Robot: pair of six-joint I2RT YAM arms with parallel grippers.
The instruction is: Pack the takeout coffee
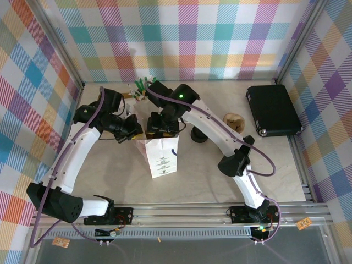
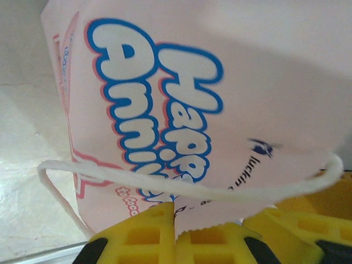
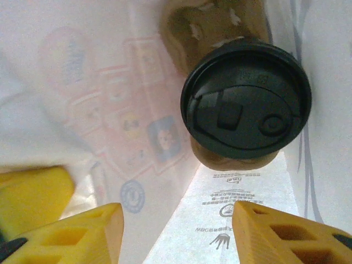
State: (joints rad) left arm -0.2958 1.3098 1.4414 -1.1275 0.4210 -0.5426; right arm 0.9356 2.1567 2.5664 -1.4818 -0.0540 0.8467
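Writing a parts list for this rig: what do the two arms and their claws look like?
The left arm and right arm have white links, black joints and purple cables. A green light shows on the right. The left claw and right claw are yellow with grid-like cut-outs.

The walls (image 1: 187,38) carry a plaid of teal, orange, yellow, purple, pink and white squares. The table (image 1: 209,176) is pale beige with faint marbling. The paper bag (image 2: 275,66) is white with a pinkish cast, printed with fat white letters edged in blue and red. Its cord handle (image 2: 165,186) is off-white. The takeout coffee (image 3: 231,159) shows tan under a black lid (image 3: 246,102). The left gripper (image 2: 175,223) and the right gripper (image 3: 177,223) have bright yellow fingers. The arms (image 1: 77,151) are white with black joints, their cables (image 1: 271,166) purple. A case (image 1: 273,110) is black.
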